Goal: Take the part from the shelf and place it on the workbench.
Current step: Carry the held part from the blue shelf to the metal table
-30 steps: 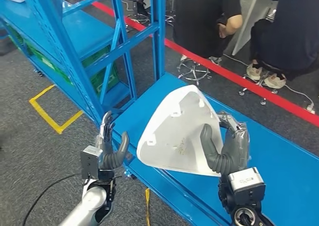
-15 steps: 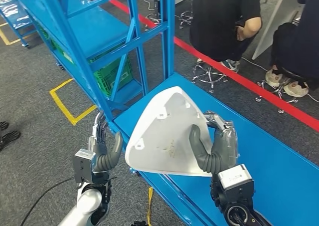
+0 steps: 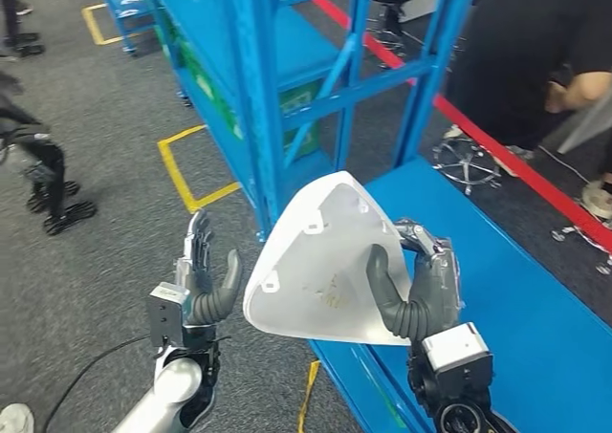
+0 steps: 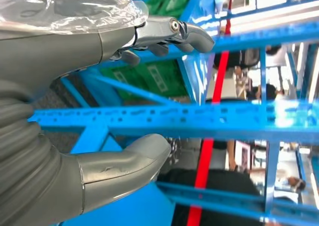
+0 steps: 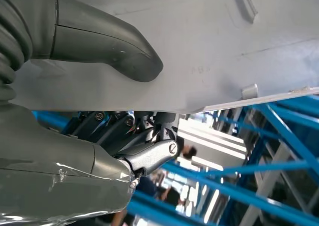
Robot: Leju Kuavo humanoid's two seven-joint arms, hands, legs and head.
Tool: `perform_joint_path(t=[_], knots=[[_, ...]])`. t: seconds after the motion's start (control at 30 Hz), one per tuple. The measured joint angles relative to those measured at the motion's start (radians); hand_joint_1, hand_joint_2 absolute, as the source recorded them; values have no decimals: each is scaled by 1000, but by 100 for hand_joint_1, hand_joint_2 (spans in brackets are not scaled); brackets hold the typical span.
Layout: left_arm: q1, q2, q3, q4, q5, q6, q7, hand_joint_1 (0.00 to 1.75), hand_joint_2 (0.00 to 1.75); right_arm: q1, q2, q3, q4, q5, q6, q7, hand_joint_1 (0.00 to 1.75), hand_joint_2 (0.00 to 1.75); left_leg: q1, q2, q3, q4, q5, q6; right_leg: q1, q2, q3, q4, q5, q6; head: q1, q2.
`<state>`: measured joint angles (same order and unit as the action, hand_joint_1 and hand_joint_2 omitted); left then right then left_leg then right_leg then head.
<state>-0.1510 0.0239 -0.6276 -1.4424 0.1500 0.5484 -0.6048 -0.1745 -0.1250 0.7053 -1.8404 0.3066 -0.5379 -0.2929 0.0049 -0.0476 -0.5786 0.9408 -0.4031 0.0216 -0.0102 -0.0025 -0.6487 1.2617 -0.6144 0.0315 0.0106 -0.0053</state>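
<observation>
From the head view you see your right hand (image 3: 422, 285) gripping the white part (image 3: 325, 261) by its right edge, thumb across the pale inner face and the darker fingers (image 3: 426, 247) wrapped behind the rim. The part is tilted up on edge in the air, between the two hands, with its lower edge over the near corner of the blue shelf (image 3: 519, 290); whether it touches the surface you cannot tell from here. Your left hand (image 3: 202, 280) stands upright beside the part, just apart from it, fingers spread and holding nothing, out over the grey floor (image 3: 94, 280).

The right wrist view gives you what the head view hides: the back fingers (image 5: 150, 156) pressed up against the underside of the part (image 5: 211, 46), with the thumb lying flat on its other face. The left wrist view shows the gap between thumb and fingers (image 4: 177, 31) with the blue shelf (image 4: 195, 118) frame seen beyond it.

The blue shelf (image 3: 303, 79) rises behind the part, with something green on a lower level, half hidden by the uprights. A red tape (image 3: 505, 156) runs above the floor. A person in dark clothes (image 3: 527, 60) sits past the shelf, cut off by the frame's edge. The marks on the part's inner face are too small to read.
</observation>
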Motion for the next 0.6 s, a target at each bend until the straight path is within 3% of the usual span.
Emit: perform_joint_path(t=[0.03, 0.07, 0.13, 0.2, 0.27, 0.3, 0.33, 0.4, 0.43, 0.5, 0.53, 0.6], knots=[[1, 0, -1, 0, 1, 0, -4, 0, 175, 2, -1, 2, -1, 0, -1, 3, 175, 175, 0, -16, 3, 0, -1, -1, 0, 3, 8, -33, 32, -2, 4, 0], [1, -1, -2, 0, 0, 2, -6, 0, 175, 3, -2, 4, -3, -1, -1, 6, 175, 175, 0, -31, 7, 1, -3, -2, 0, 11, 35, -102, 79, -5, 8, 0], [0, -4, -8, 0, -2, 9, -9, 0, 175, 5, -6, 8, -8, -2, -2, 9, 175, 175, 0, -60, 11, 4, -6, -7, -4, 58, 94, -242, 143, -13, 13, 0], [-1, -6, -14, 0, -6, 16, -10, 0, 175, 7, -11, 11, -12, -9, -3, 11, 175, 175, 4, -83, 2, 6, -4, -17, -4, 88, 122, -298, 150, -19, 14, 0], [2, -7, -17, -1, -7, 18, -10, 0, 175, 6, -14, 13, -16, -17, -4, 17, 175, 175, 9, -102, -6, 6, 0, -30, -4, 70, 132, -309, 152, -27, 16, 0], [4, -6, -18, -2, -6, 18, -11, 0, 175, 5, -16, 15, -18, -19, -6, 22, 175, 175, 7, -93, -10, 13, -4, -35, -6, 58, 136, -316, 155, -31, 15, 0], [3, -6, -18, -2, -5, 18, -13, 0, 175, 4, -17, 16, -22, -20, -8, 26, 175, 175, 4, -67, -24, 40, -20, -39, -8, 44, 140, -323, 158, -37, 8, 0], [0, -7, -21, -3, 0, 17, -19, 0, 175, 3, -20, 17, -28, -21, -13, 38, 175, 175, 2, 1, -85, 155, -77, -45, -7, 14, 145, -330, 159, -43, -9, 0], [-2, -7, -22, -3, 6, 18, -23, 0, 175, 3, -23, 18, -29, -22, -16, 44, 175, 175, 3, 23, -126, 229, -107, -48, -6, -2, 144, -330, 158, -45, -16, 0], [-2, -7, -26, -3, 16, 20, -31, 0, 175, 3, -29, 21, -31, -29, -20, 55, 175, 175, 7, 38, -171, 305, -121, -54, -4, -34, 144, -330, 155, -46, -23, 0], [-2, -6, -27, -3, 21, 22, -35, 0, 175, 3, -31, 23, -31, -33, -21, 57, 175, 175, 9, 43, -163, 285, -101, -55, -4, -48, 145, -330, 153, -44, -27, 0], [-3, -6, -28, -3, 27, 26, -41, 0, 175, -1, -33, 29, -31, -41, -22, 56, 175, 175, 11, 78, -91, 150, -35, -54, -3, -74, 151, -329, 147, -38, -34, 0]])
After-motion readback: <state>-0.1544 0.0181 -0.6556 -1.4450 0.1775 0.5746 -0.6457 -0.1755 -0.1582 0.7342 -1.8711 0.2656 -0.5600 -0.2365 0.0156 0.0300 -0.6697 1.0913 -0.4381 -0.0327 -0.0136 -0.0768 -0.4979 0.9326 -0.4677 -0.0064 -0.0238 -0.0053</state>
